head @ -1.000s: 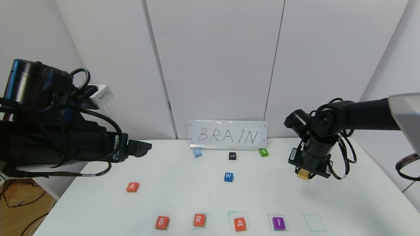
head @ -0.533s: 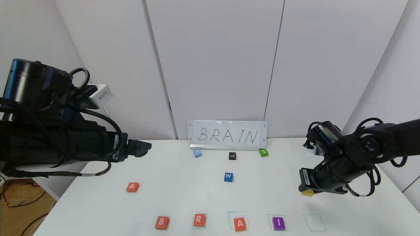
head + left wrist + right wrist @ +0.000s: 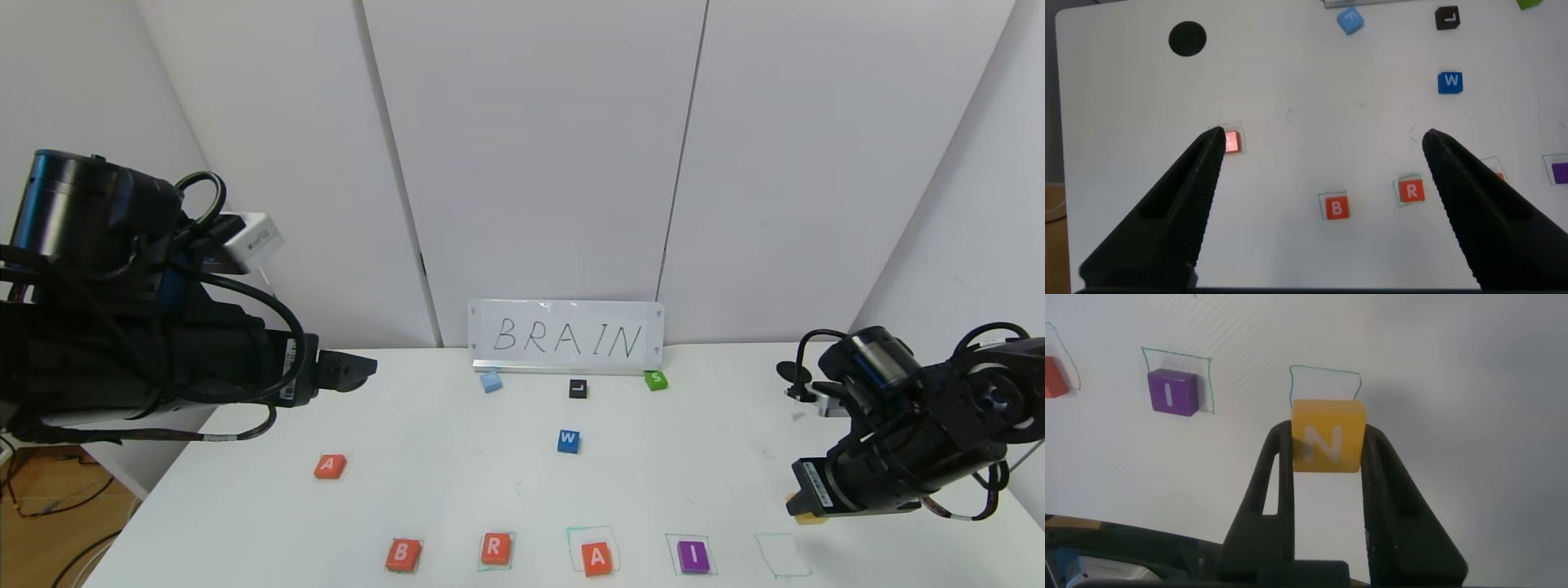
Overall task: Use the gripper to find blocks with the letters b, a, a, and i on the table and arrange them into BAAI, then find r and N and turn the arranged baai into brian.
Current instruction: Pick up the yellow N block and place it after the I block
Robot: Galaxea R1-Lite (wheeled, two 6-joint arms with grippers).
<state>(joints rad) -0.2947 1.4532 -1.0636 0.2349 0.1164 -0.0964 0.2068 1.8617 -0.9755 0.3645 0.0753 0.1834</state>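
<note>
While the big white table (image 3: 457,490) holds a row of letters along its near edge, the word is not done yet. From the robot's left the row reads B (image 3: 403,554), R (image 3: 495,549), A (image 3: 598,559) and a purple I (image 3: 693,556). Last comes an empty green square (image 3: 782,555), drawn just past the I at 3 o'clock. Another A (image 3: 329,466) sits alone, at about 10 o'clock from the B.

The left gripper (image 3: 1319,143) waits high over the left side with its fingers spread wide and nothing in them.

The right gripper (image 3: 808,510) is squeezed tight on the yellow N (image 3: 1327,435) and hangs just above the table. The empty square is at about 7 o'clock from it.

To do this step well, I think it should carry the N right over that square and keep it flat and straight. Then it should go down slowly and only let go when the block touches. It must not bump the I.
</note>
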